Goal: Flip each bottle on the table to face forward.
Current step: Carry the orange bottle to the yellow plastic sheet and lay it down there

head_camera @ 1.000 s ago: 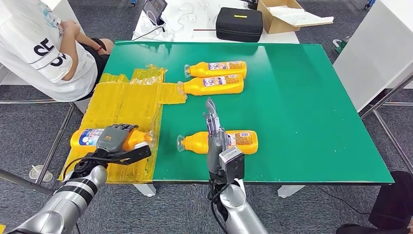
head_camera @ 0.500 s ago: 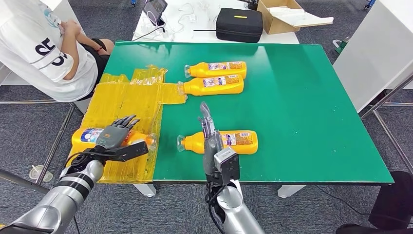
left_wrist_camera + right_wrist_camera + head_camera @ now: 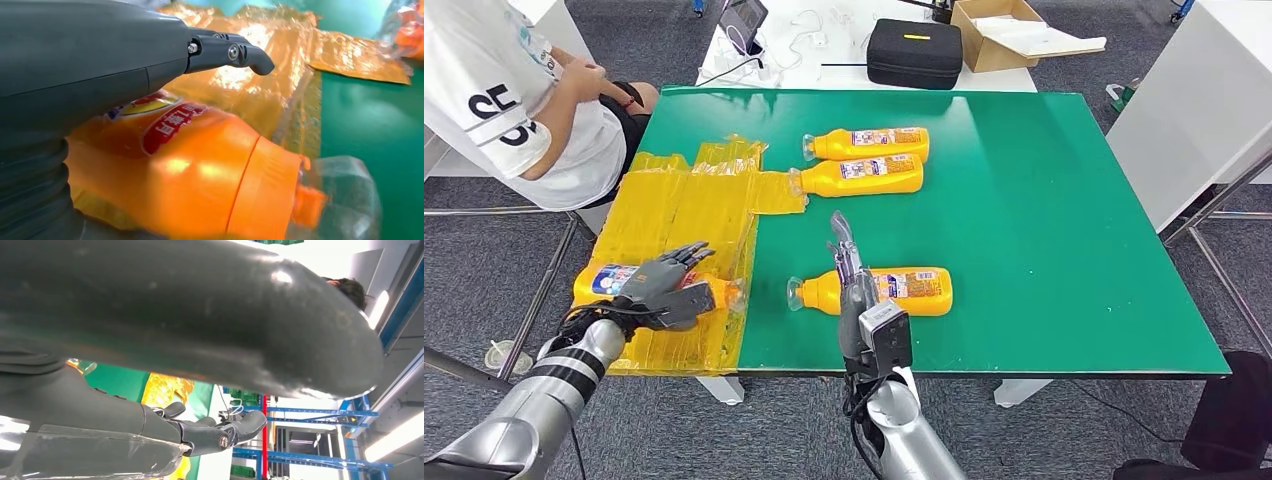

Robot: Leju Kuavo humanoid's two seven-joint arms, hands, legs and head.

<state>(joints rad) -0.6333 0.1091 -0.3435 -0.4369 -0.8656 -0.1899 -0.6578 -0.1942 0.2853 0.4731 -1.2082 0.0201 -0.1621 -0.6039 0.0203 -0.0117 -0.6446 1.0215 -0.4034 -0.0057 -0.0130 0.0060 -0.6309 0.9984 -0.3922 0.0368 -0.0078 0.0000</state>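
Observation:
Four orange bottles lie on their sides on the green table (image 3: 1044, 230). Two (image 3: 869, 143) (image 3: 859, 175) lie side by side at the back. A third (image 3: 904, 290) lies near the front edge. My right hand (image 3: 851, 280) stands edge-on over its neck end, fingers straight and apart, holding nothing. The fourth bottle (image 3: 602, 280), blue label showing, lies on yellow plastic film (image 3: 684, 210) at the table's left. My left hand (image 3: 662, 288) rests on it with fingers spread. In the left wrist view the bottle (image 3: 190, 175) lies under the palm, with the thumb (image 3: 230, 52) held off it.
A person (image 3: 514, 100) sits at the table's back left corner. Behind the green table, a white table holds a black case (image 3: 915, 48) and a cardboard box (image 3: 1009, 30). A white cabinet (image 3: 1204, 100) stands to the right.
My left hand's fingers have uncurled from the bottle on the film and now lie spread over it. My right hand has drifted slightly left. The seated person has shifted.

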